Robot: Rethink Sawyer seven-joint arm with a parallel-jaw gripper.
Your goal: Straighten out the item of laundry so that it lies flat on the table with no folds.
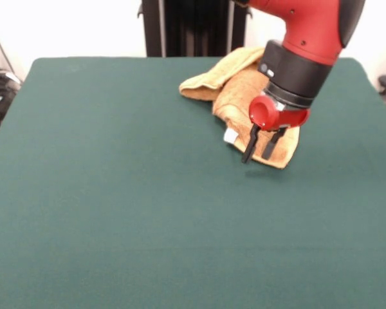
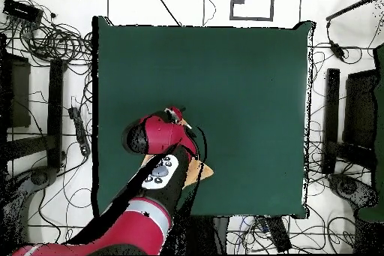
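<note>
Jaws low over the towel (image 1: 251, 96) now, fingers (image 1: 250, 143) apart w/ a clear gap, nothing clamped, gripper (image 1: 260, 152) tips hanging right at the towel's front corner, beside the small white tag (image 1: 231, 136). Can't tell if the tips touch cloth or hover just above.

Towel sits bunched at about 1 o'clock on the green bench (image 1: 148, 212) in the front view, close to the far edge, one lobe flopped out toward 10 o'clock, the rest folded double under the arm. Not flat by any stretch.

Risks, imo:
- Pinch lands on two layers at that corner, so the fold gets dragged along instead of opening.
- Tips close on the tag only; it'd likely slip out, terry being heavy and grippy on felt.
- Pulling toward 12 o'clock runs the towel off the far edge, not much bench left there.
- Felt cover could get nipped w/ the towel if the tips press too deep.

Around it: bench otherwise bare, lots of room toward 6 and 9 o'clock, so that looks like the safe pull direction. Overhead, the red arm (image 2: 150, 193) covers most of the towel, only an orange sliver (image 2: 201, 170) peeking out. Cables (image 2: 56, 43) and stands ring the floor, well apart from the work. Nothing blocks the jaws except the arm's own bulk hiding the folds.
</note>
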